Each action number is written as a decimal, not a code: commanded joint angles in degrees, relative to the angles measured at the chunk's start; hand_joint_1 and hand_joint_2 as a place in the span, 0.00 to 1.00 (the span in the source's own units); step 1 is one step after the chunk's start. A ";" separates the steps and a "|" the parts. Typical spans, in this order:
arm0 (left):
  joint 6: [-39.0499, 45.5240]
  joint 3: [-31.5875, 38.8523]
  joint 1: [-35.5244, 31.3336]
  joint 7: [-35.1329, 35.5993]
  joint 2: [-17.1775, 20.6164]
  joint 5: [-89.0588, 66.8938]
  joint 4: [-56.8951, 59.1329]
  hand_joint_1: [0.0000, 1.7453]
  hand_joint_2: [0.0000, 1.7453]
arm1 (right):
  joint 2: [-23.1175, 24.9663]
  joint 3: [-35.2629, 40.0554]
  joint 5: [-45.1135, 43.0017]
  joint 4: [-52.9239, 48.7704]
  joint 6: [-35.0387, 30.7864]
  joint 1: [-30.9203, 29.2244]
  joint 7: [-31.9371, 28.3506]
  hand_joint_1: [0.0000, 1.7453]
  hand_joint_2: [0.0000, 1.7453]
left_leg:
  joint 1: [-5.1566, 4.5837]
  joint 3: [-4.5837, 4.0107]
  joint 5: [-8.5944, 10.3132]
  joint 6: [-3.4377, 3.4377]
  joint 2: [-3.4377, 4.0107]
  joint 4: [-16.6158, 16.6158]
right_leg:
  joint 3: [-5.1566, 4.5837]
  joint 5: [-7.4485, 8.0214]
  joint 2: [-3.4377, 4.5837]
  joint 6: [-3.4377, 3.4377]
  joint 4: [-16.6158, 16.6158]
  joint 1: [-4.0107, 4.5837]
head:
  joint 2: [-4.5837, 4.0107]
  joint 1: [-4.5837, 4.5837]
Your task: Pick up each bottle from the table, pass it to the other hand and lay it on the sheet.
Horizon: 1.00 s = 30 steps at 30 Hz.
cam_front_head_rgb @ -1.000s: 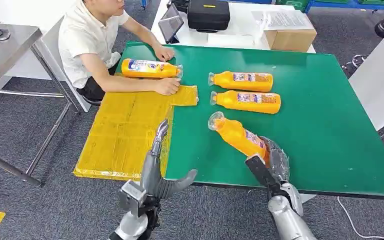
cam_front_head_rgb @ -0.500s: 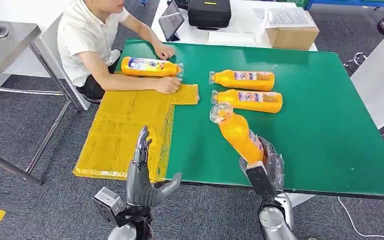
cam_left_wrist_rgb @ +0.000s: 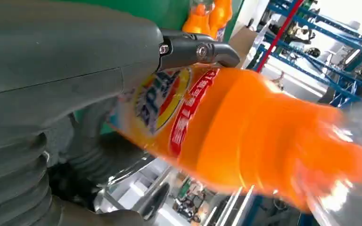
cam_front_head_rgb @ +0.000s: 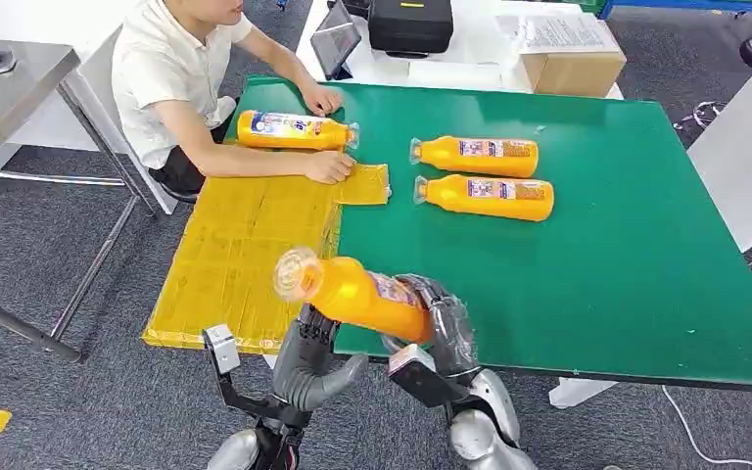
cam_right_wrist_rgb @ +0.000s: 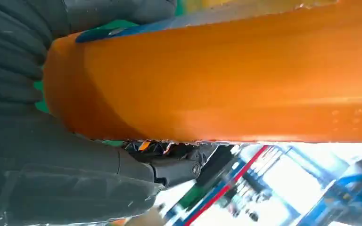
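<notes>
My right hand (cam_front_head_rgb: 441, 328) grips the orange bottle (cam_front_head_rgb: 352, 292) by its base; my left hand (cam_front_head_rgb: 313, 367), fingers spread beneath, must wrap the body firmly before I release.

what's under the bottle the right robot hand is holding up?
The left robot hand sits directly beneath the raised bottle, by the edge of the yellow sheet. Whether its fingers touch the bottle is hidden. The right robot hand grips the base.

held bottle (cam_left_wrist_rgb: 245, 141) cap end blurred, left hand (cam_front_head_rgb: 315, 364) fingers hidden beneath
</notes>
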 commanded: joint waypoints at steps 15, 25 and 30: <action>2.47 2.31 -6.23 -5.47 -1.55 0.83 1.30 1.00 1.00 | -1.21 18.33 -3.86 8.09 2.98 -4.74 -3.28 0.73 1.00 | 0.04 0.04 -0.02 -0.07 -0.05 -0.03 | 0.04 -0.03 -0.04 -0.08 -0.05 0.05 | 0.00 0.00; -1.43 3.94 -4.77 -5.49 -0.91 4.20 -1.11 1.00 1.00 | -0.91 18.49 -6.15 12.12 8.77 -4.27 -2.93 0.00 0.00 | 0.04 0.05 -0.04 -0.07 -0.06 -0.04 | 0.06 -0.05 -0.04 -0.08 -0.06 0.04 | 0.00 0.00; -1.43 3.94 -4.77 -5.49 -0.91 4.20 -1.11 1.00 1.00 | -0.91 18.49 -6.15 12.12 8.77 -4.27 -2.93 0.00 0.00 | 0.04 -0.01 -0.02 -0.07 -0.10 -0.02 | 0.00 -0.05 -0.09 -0.08 -0.06 0.05 | 0.00 0.00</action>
